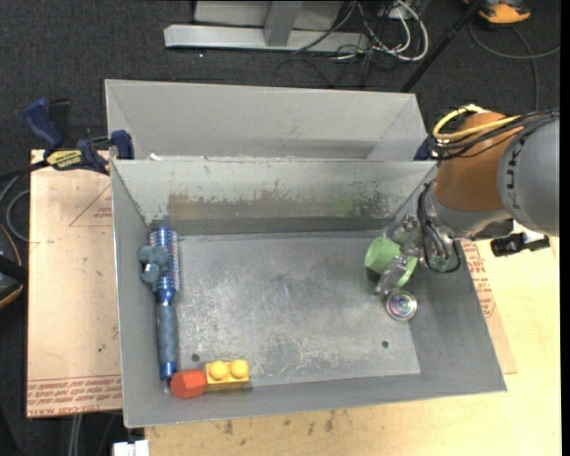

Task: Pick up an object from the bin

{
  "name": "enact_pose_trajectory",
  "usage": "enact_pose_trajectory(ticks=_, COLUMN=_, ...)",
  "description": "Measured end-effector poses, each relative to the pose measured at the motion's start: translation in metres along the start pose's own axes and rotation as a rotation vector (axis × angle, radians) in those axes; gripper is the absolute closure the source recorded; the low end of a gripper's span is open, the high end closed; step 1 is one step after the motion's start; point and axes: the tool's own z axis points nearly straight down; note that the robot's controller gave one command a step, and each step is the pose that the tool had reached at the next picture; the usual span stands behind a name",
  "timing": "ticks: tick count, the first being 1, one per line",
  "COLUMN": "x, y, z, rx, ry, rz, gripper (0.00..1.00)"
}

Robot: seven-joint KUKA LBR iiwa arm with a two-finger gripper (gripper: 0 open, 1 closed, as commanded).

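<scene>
One gripper (400,270) sits just beside a green rounded lump (382,253) by the bin's (285,312) right wall. Whether it grasps anything cannot be told.

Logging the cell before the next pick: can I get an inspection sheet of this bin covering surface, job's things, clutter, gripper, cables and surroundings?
Surface: grey metal bin, bottom scuffed.
Job's things: green lump at the right, right beside the gripper; small shiny disc just below it.
Clutter: blue brush along the left wall; orange block and yellow brick touching in the lower left corner.
Gripper: gripper low at the right, between lump and disc; whether it holds anything cannot be told.
Cables: yellow cables on the arm's wrist; dark cables beyond the bin.
Surroundings: dark floor.
</scene>
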Motion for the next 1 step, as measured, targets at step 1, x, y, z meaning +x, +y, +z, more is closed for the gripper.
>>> enact_pose_trajectory(ticks=1, x=-0.0034, y=0.0077, z=-0.1081, rx=-0.001, ry=-0.009, rz=0.012, gripper=1.00)
